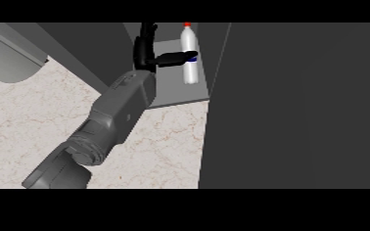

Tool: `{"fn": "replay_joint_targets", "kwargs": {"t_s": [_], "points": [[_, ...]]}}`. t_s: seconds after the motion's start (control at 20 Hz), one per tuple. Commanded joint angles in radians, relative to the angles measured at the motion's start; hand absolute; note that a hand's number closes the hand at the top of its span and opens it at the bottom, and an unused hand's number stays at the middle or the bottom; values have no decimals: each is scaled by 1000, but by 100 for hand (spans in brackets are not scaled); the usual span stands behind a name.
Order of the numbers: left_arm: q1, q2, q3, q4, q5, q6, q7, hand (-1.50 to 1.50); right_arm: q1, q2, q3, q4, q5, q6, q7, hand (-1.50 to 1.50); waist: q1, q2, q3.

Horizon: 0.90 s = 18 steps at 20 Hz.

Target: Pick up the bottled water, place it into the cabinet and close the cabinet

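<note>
A pale marbled counter [162, 142] fills the lower left of the head view. Behind it, an open cabinet [173, 92] is seen, with its light grey floor exposed between dark walls. The right half of the view is taken up by a broad dark panel [289, 107], whose edge runs down just right of the cabinet opening. Whether this panel is the cabinet's door cannot be told. A pale rounded shape [18, 61] is cut off by the left edge; what it is cannot be made out.

The bottle [190, 73] is set upright inside the cabinet, on the grey floor near the right wall. It is whitish, with a red cap [187, 24] at the top and a blue band [194, 57] partway down.

A grey forearm [119, 112] is stretched from the lower left corner across the counter and into the cabinet. The left hand [146, 54] is held just left of the bottle. Its fingers are kept straight, pointing deeper into the cabinet, and nothing is enclosed by them. The thumb is spread out sideways to the right, and its tip is seen at the bottle's blue band. Whether contact is made there cannot be told.

The right hand is not shown.
</note>
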Motion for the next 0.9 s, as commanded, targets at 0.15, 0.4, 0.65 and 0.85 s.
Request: {"fn": "replay_joint_targets", "kwargs": {"t_s": [0.15,0.4,0.65,0.85], "points": [[-15,-20,-79,-8,-86,-46,-21,-150,-4,7,15,-3,2,3,5,-150,3,-7,1],[-2,-20,-50,-44,-64,-73,-96,150,-5,-6,-2,-24,17,-11,17,-150,21,-15,-1],[18,-20,-23,-98,-39,-86,-94,150,13,-5,0,-23,30,22,17,-150,36,-26,0],[57,-20,-34,-152,-42,-97,-82,150,11,28,21,-45,77,6,17,-150,67,-39,1]]}}
